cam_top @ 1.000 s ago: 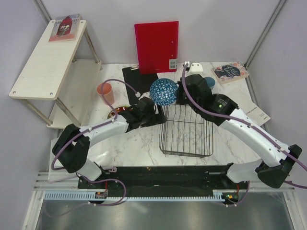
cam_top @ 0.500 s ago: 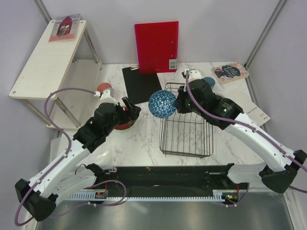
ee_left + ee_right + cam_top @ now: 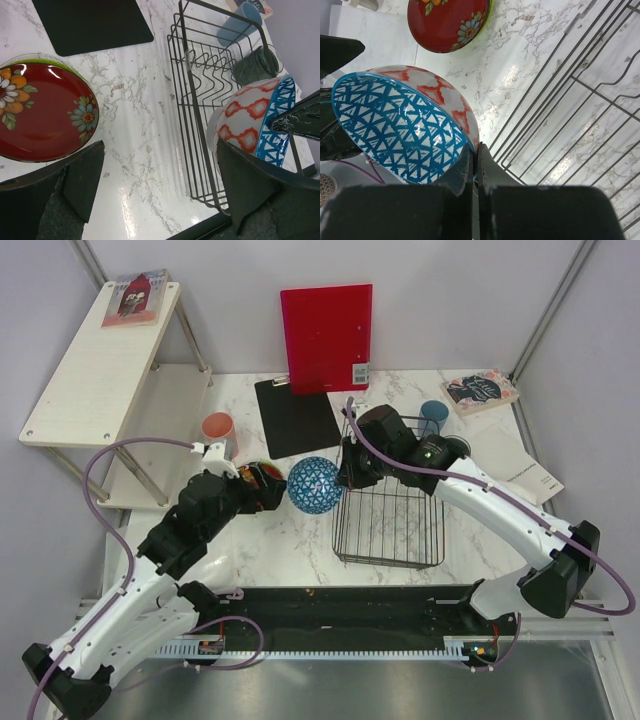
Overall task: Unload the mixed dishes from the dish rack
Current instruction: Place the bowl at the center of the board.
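right tool (image 3: 476, 150): clenched on blue patterned bowl (image 3: 400, 127) rim | left tool (image 3: 160, 177): released | tip: level it, set on worktop (image 3: 295, 540)

Top cam: fixed, high behind arm bases, looks down and forward, wide, whole table (image 3: 300, 540) in shot. Left wrist cam: close, looks down past left gripper (image 3: 160, 150), catches dark red plate (image 3: 40, 117), black mat (image 3: 90, 22), dish rack (image 3: 210, 75). Right wrist cam: super close, looks along right gripper (image 3: 476, 150), blue patterned bowl (image 3: 400, 127) fills left half. All three share bowl, plate, rack's left side.
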Available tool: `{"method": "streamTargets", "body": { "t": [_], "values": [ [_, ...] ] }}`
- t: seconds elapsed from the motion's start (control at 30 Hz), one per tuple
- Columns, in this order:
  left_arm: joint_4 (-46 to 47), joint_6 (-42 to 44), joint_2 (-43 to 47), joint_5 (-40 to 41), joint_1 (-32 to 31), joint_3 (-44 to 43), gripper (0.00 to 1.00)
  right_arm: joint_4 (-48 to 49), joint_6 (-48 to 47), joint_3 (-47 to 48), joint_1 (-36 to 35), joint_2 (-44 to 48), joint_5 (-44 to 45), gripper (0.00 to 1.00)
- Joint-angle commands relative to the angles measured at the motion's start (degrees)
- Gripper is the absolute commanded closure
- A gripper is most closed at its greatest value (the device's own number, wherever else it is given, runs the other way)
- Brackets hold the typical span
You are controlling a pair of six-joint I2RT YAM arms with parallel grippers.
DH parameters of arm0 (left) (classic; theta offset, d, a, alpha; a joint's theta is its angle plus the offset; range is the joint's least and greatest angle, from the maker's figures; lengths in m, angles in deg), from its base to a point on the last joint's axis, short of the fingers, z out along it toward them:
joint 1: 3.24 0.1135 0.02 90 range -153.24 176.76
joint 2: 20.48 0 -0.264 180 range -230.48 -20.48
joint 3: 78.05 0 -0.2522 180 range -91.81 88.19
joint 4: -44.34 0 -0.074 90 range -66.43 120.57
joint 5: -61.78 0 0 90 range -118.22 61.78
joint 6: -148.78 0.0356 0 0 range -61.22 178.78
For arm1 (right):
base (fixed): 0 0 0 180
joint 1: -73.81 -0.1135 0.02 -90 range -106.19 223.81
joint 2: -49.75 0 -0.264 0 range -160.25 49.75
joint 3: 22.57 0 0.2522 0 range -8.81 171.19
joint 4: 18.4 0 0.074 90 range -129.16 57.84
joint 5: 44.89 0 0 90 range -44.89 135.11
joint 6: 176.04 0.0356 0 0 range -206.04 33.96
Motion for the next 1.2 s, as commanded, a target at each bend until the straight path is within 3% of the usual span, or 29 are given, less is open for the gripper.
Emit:
{"method": "streamTargets", "body": {
  "t": [0.0, 0.27, 0.47, 0.63, 0.8, 0.87, 0.93, 1.17],
  "values": [
    [3.95, 2.67, 1.75, -2.71, -0.46, -0.21, 0.01, 5.72, 2.06, 2.22, -0.47, -0.86, -4.99, 1.00],
    [0.87, 1.26, 7.99, 4.67, -0.46, -1.17, 0.01, 5.63, 1.27, 0.82, -0.30, -2.09, -1.11, 1.00],
    [0.43, 0.91, 7.38, 0.37, -0.46, -1.18, 0.01, 6.33, 1.35, 1.43, -0.38, -3.85, -2.17, 1.00],
    [2.89, 0.29, 5.71, -3.84, -0.46, 0.67, 0.07, 6.68, 1.44, 3.28, -0.47, -5.69, -3.22, 1.00],
    [4.74, 0.38, 2.90, -6.31, -0.46, 0.94, 0.19, 6.60, 1.35, 5.38, -0.56, -6.92, -3.84, 1.00],
    [4.56, 0.82, 1.41, -6.93, -0.46, 0.94, 0.35, 6.68, 1.26, 5.74, -0.65, -7.01, -3.93, 1.00],
    [3.69, 1.17, 0.27, -7.02, -0.46, 0.67, 0.43, 6.60, 1.09, 6.00, -0.73, -6.93, -3.84, 1.00],
    [2.54, 1.09, -1.93, -6.23, -0.46, 1.20, 0.54, 6.68, 1.09, 6.00, -1.17, -6.75, -4.37, 1.00]
  ]
}}
